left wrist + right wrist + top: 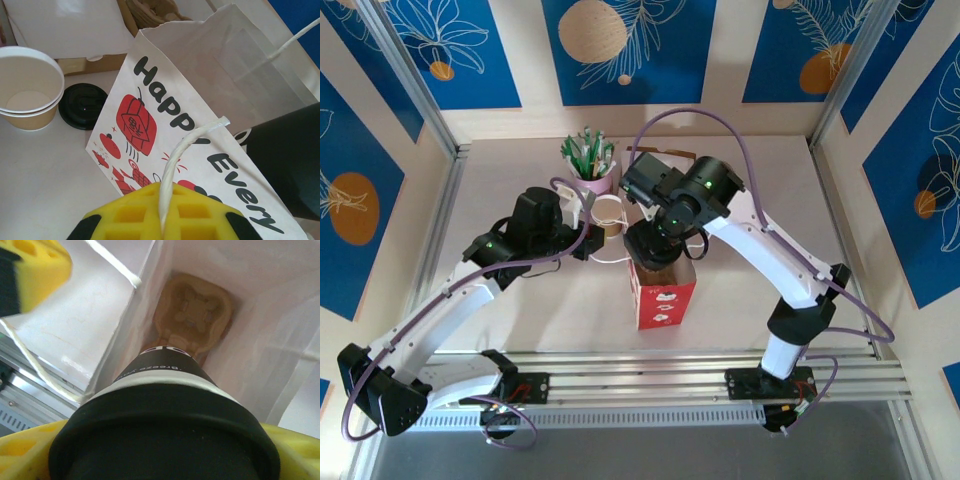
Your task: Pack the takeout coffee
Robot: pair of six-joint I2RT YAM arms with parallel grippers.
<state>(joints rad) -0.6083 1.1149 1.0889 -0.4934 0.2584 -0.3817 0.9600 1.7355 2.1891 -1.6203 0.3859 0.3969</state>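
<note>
Evidently the left gripper pinches the cord handle of the bag at lower centre, holding its mouth wide for the right gripper, clamped around the takeout coffee.

Takeout coffee: lid on, round, black; dark wall w/ white lettering, white band under lid. Base points down into open white bag, over tan pulp tray at bag's bottom. Contact w/ tray: can't tell.

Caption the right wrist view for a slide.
Right jaws hold the coffee over the open bag, carrier at its bottom.
</note>
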